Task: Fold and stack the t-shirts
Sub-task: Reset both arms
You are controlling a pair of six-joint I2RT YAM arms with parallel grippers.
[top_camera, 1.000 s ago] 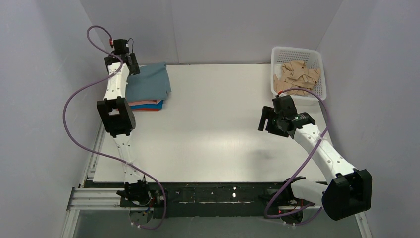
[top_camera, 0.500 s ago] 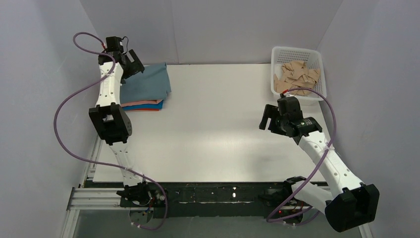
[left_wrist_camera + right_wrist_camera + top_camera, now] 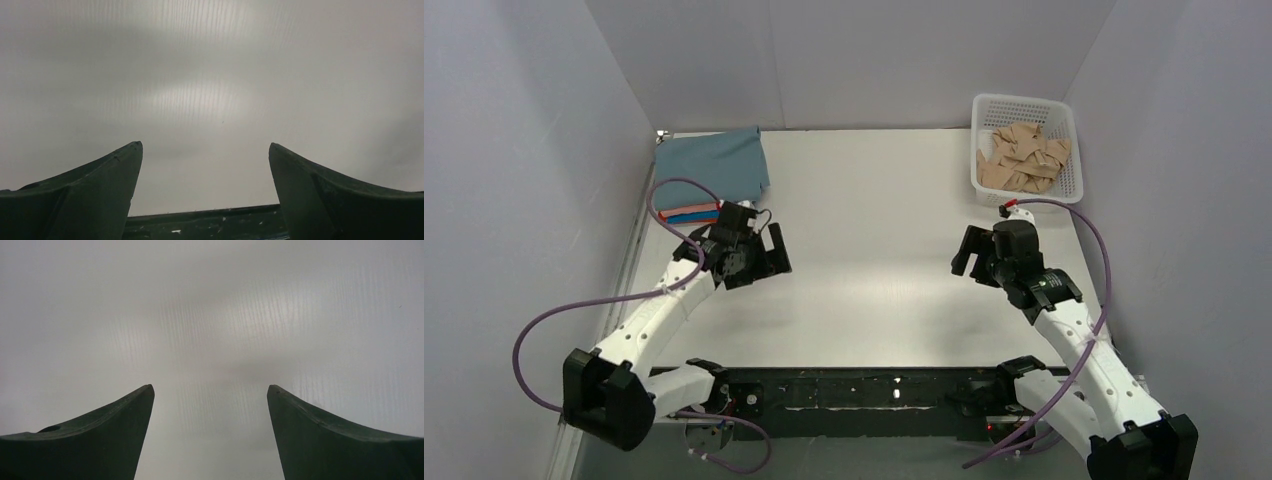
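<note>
The t-shirts lie folded in a stack at the table's far left corner. The grey-blue shirt point(image 3: 714, 165) is on top. Salmon-pink, bright blue and orange-red edges point(image 3: 689, 213) show beneath it at the near side. My left gripper point(image 3: 769, 258) hangs open over bare table, a little in front and to the right of the stack. In the left wrist view the left gripper point(image 3: 206, 145) has only the white table and a strip of the dark rail between its fingers. My right gripper point(image 3: 964, 255) is open over the right half of the table, and in its wrist view the right gripper point(image 3: 210, 387) is likewise empty.
A white plastic basket point(image 3: 1024, 100) holding several beige folded pieces point(image 3: 1024, 160) stands at the far right corner. White walls close in the table on three sides. The dark rail with the arm bases point(image 3: 874, 390) runs along the near edge.
My left arm has swung away from the stack's far left side, down to the near left-middle of the table, and its jaws opened wider. The right arm drew back a little toward its base.
</note>
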